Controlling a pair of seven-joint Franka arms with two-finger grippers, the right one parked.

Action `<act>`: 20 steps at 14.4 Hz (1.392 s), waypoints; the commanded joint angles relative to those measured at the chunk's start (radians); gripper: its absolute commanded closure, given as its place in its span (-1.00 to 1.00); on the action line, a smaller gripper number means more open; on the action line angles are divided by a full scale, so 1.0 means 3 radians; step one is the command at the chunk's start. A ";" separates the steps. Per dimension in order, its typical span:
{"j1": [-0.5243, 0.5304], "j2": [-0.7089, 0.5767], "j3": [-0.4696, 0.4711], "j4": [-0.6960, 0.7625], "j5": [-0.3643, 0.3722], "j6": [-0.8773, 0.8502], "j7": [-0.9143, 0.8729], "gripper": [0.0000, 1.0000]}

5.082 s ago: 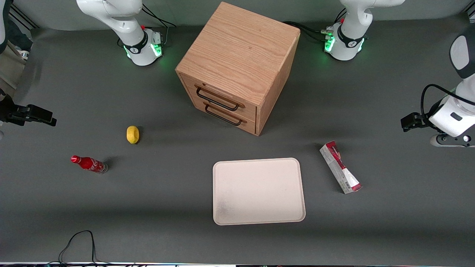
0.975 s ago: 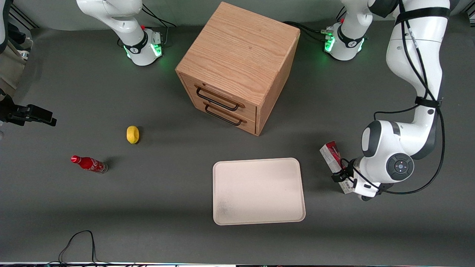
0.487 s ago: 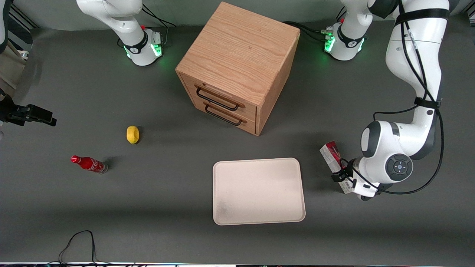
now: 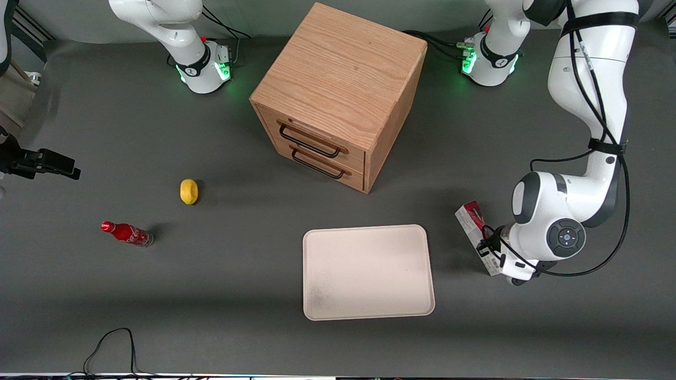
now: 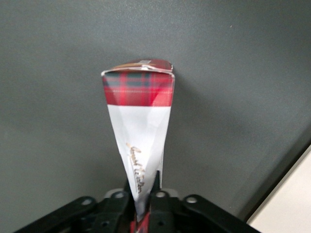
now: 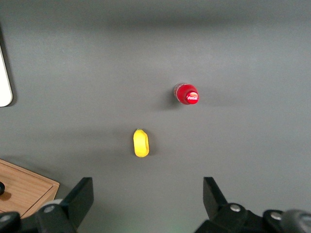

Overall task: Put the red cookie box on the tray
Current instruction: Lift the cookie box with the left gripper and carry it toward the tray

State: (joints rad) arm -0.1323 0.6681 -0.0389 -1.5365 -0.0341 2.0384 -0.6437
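The left arm is down at the red cookie box (image 4: 473, 222) now, which lies on the dark worktop (image 4: 211, 295) just beside the tray (image 4: 368, 272), toward the working arm's end. The end effector (image 4: 489, 249) sits over the box's middle, and the wrist camera tells the story: the box (image 5: 140, 141) runs straight into the black fingers (image 5: 118, 204), which press on its two sides, so the end effector looks clamped on the carton. The box seems to rest on the worktop, not lifted clear as far as the front camera shows.

So this is the grasp step, and it reads as just about secured. The tray lies bare, with its rim (image 5: 291, 204) peeking in at the edge of the wrist view, near at hand.

What the next move calls for, by this reading: a clean lift straight up, then a short carry sideways toward the tray. The grip is near the middle of a long, slim carton, so either end may sag or swing; a slow, level lift would suit. The low rim has to be cleared before lowering.

Elsewhere, the wooden drawer cabinet (image 4: 338, 95) stands farther from the front camera than the tray, and the lemon (image 4: 188, 191) and small red soda bottle (image 4: 127, 233) sit fairly close together, toward the parked arm's end.
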 commanded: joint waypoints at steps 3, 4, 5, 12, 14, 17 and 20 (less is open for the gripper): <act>-0.0035 -0.0054 0.0017 -0.0022 -0.0035 -0.0076 0.0013 1.00; -0.0035 -0.0089 0.0017 -0.0007 -0.0035 -0.0162 0.0013 1.00; -0.0035 -0.0165 0.0017 0.0013 -0.0035 -0.0294 0.0013 1.00; -0.0024 -0.1014 0.0012 0.0518 -0.0040 -0.1838 0.0253 1.00; 0.0001 -0.1203 0.0007 0.0784 -0.0055 -0.2318 0.0371 1.00; 0.0006 -0.1250 0.0007 0.1173 -0.0086 -0.2775 0.0489 1.00; -0.0040 -0.1240 -0.0018 0.1261 -0.0096 -0.2761 0.0494 1.00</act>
State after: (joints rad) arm -0.1322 0.2654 -0.0444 -1.2059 -0.0453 1.2237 -0.5101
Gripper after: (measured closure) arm 0.974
